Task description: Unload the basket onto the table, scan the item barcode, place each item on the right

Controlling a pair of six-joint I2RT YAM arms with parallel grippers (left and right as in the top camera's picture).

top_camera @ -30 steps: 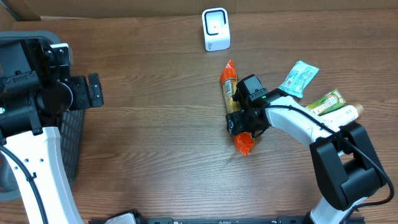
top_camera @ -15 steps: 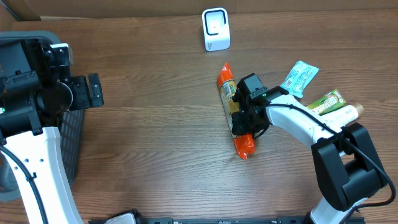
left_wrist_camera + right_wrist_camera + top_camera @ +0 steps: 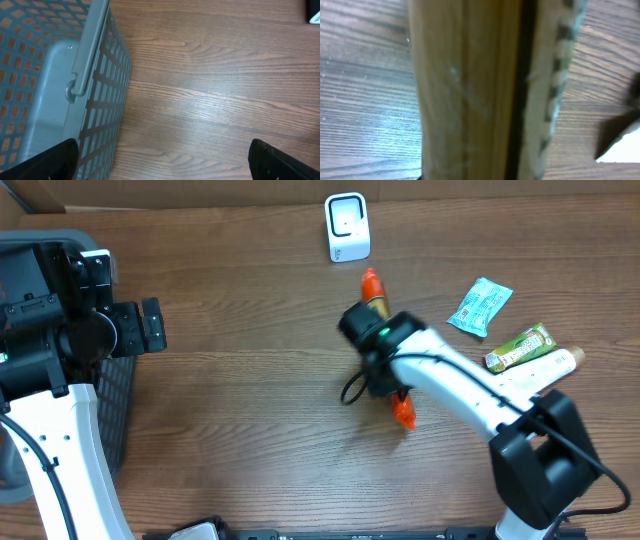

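Overhead vs one second back: right gripper (image 3: 385, 367) is still over the sausage stick (image 3: 374, 288), wrist turned, forearm now running off toward the near right corner of the desk (image 3: 250, 430). The stick has barely turned. Its far orange tip is closer to the scanner (image 3: 347, 227) and its near orange tip has shifted right. Left arm hasn't moved.

Right fingers are closed on the stick around its middle. Left gripper (image 3: 152, 326) is wide open and holding nothing; both its fingers (image 3: 42, 161) sit at the bottom corners of the left wrist view.

Container: a grey mesh basket (image 3: 95, 75) at the left edge of the desk, under the left arm. The part of its inside I can see is grey floor and mesh wall.

Task item: the stick is right of desk centre, just short of the scanner at the far edge. It has orange crimped ends and a gold-tan body. On the right wrist view it fills the frame (image 3: 470, 90), tan with a dark stripe lengthwise, too blurred for me to pick out a barcode.

Along the right edge are a teal packet (image 3: 480, 306), a green tube (image 3: 520, 347) and a white tube (image 3: 560, 362).
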